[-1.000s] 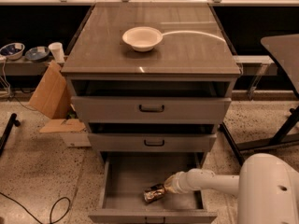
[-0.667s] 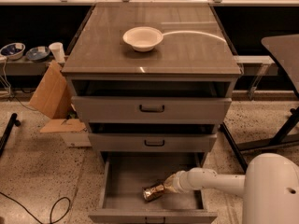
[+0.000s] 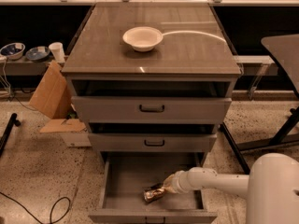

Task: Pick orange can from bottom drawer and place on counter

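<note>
The bottom drawer is pulled open below two upper grey drawers. The orange can lies on its side on the drawer floor, near the middle, shiny golden-orange. My white arm reaches in from the lower right, and my gripper is down inside the drawer right at the can's right end, touching or around it. The counter is the glossy grey-brown cabinet top, with a white bowl on it.
A white cable curves across the counter right of the bowl. Cardboard pieces lean left of the cabinet. A shelf at the left holds bowls and a white cup. A dark table with black legs stands at the right.
My gripper has risen a little and closed in on the can's right end. The can has hardly moved.
</note>
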`<control>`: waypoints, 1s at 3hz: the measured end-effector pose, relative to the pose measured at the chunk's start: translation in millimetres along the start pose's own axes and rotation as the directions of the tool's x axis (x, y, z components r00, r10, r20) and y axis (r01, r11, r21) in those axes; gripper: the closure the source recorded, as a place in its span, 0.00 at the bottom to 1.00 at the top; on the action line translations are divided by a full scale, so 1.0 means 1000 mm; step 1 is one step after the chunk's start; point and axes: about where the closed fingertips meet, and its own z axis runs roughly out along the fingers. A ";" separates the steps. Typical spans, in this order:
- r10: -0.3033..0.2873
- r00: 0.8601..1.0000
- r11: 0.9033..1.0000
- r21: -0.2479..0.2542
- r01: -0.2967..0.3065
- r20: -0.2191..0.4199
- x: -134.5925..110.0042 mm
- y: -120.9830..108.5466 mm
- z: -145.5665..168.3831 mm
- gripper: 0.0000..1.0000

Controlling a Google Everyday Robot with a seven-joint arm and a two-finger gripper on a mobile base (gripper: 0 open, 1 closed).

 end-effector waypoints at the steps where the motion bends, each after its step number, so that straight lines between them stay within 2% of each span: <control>1: 0.001 1.000 1.000 -0.012 -0.001 0.002 0.001 0.005 0.002 1.00; 2: -0.001 1.000 1.000 -0.026 0.001 0.006 0.002 0.009 0.005 0.81; 3: -0.009 1.000 0.999 -0.046 0.010 0.008 -0.001 0.015 0.013 0.58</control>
